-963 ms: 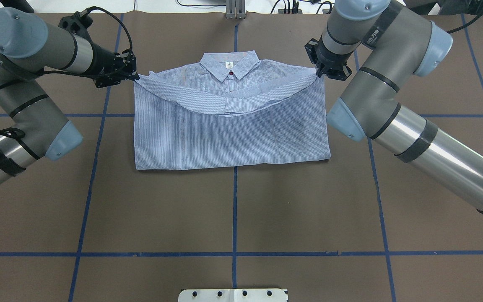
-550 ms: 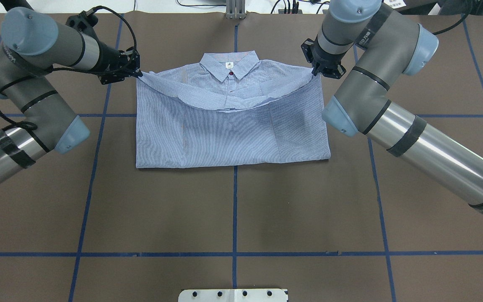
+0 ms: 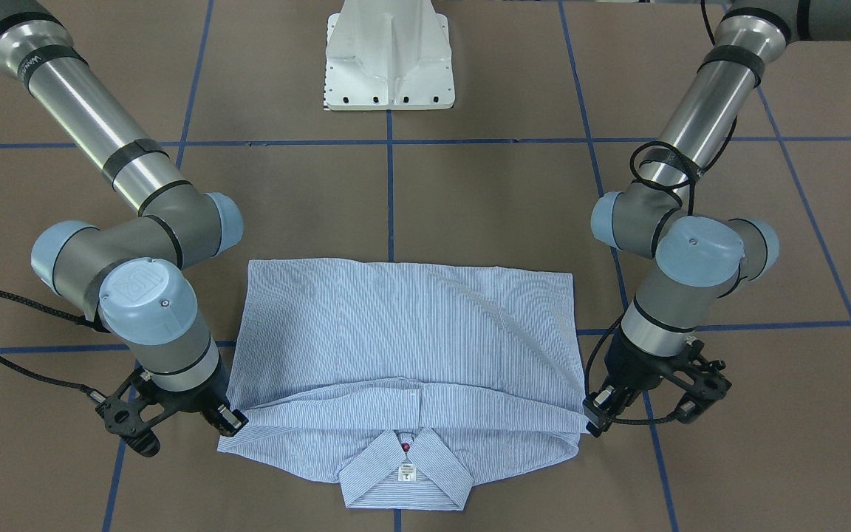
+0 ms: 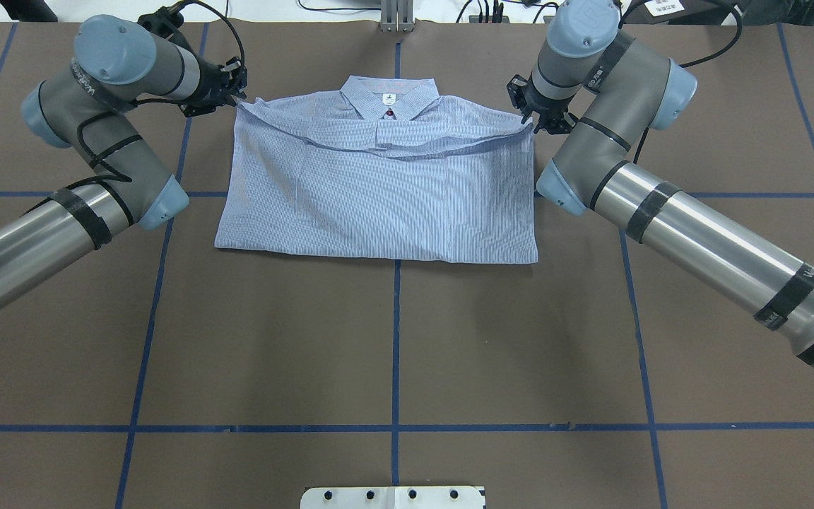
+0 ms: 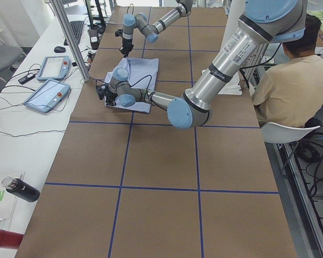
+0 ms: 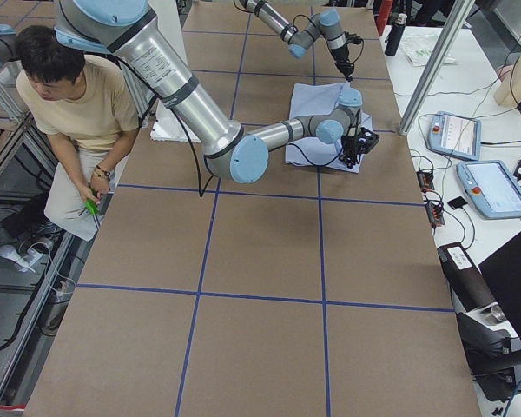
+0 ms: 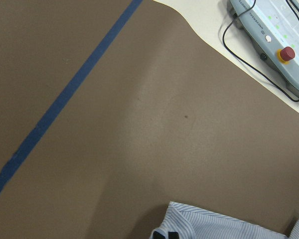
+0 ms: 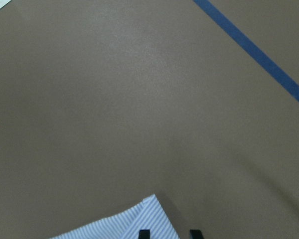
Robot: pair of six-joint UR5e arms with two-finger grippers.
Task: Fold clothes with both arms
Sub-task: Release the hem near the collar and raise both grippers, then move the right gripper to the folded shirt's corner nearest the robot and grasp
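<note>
1. Front-facing view: the light blue, finely white-striped button-up shirt (image 3: 411, 332) lies folded on the brown paper-covered table (image 3: 396, 207). Its long axis runs crosswise, and the collar (image 3: 405, 462) is on the side away from the white pedestal base (image 3: 390, 59). The black two-finger left gripper (image 3: 594, 415) touches one end of the turned-over edge and the right gripper (image 3: 232, 421) touches the other. The shirt lies inward of both.

2. Overhead view: that edge sags shallowly from the left gripper (image 4: 239, 99) across to the right gripper (image 4: 531, 126), just short of the collar. Each arm is nearer its own corner. I judge the coming move to be lowering the edge and letting go.

3. Left side view: the shirt (image 5: 137, 72) is small here, with the left arm (image 5: 204, 86) reaching low to its near end. I cannot judge the jaws from this angle. Only this view and the next show a seated person in beige (image 5: 282, 86).

4. Right side view: the right arm (image 6: 200, 117) reaches to the shirt (image 6: 317, 100). I cannot judge the grip here either.

5. Left wrist view: the black fingertips (image 7: 160, 234) sit nearly together with the bunched striped corner between them, but I read the left gripper as starting to let go of the shirt. A grey pendant with a red button (image 7: 287, 53) lies beyond the table edge.

6. Right wrist view: the fingertips (image 8: 144, 233) show a clear gap and the shirt's corner reaches in between. I cannot tell whether they pinch it.
</note>
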